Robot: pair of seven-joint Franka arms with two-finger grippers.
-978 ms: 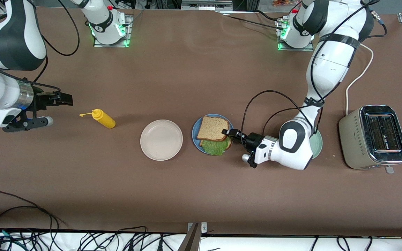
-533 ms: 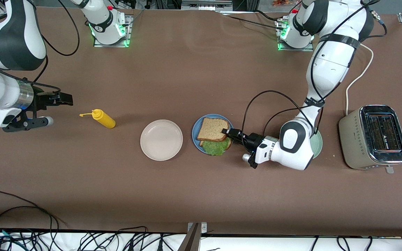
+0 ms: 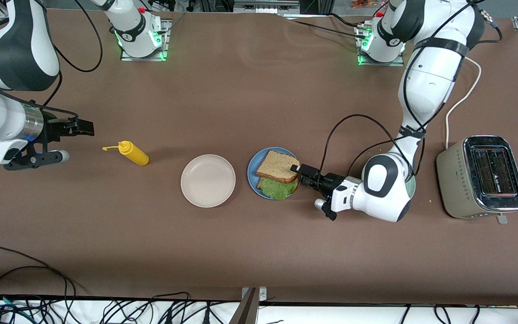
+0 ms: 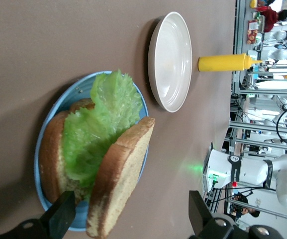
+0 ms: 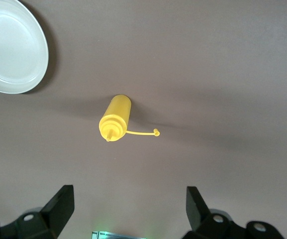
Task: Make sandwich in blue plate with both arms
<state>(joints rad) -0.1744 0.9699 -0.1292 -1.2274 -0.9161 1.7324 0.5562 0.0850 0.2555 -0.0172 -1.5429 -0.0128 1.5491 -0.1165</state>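
Left gripper (image 4: 128, 219) open astride sandwich's (image 4: 96, 159) tilted top slice.

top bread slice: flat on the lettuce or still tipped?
Tipped. In the left wrist view the top slice leans on edge over the lettuce on the blue plate, between the open left claw's fingers, untouched.

Top square slice of brown wholemeal bread (image 3: 278, 166): shifted on the round medium-blue plate (image 3: 253, 167), now more squarely over the ruffled green lettuce leaf (image 3: 276, 188), its edge between the fingers.
Left arm's black two-finger gripper (image 3: 303, 173): fingers parted from their earlier clamp; wrist drawn slightly away from the plate.
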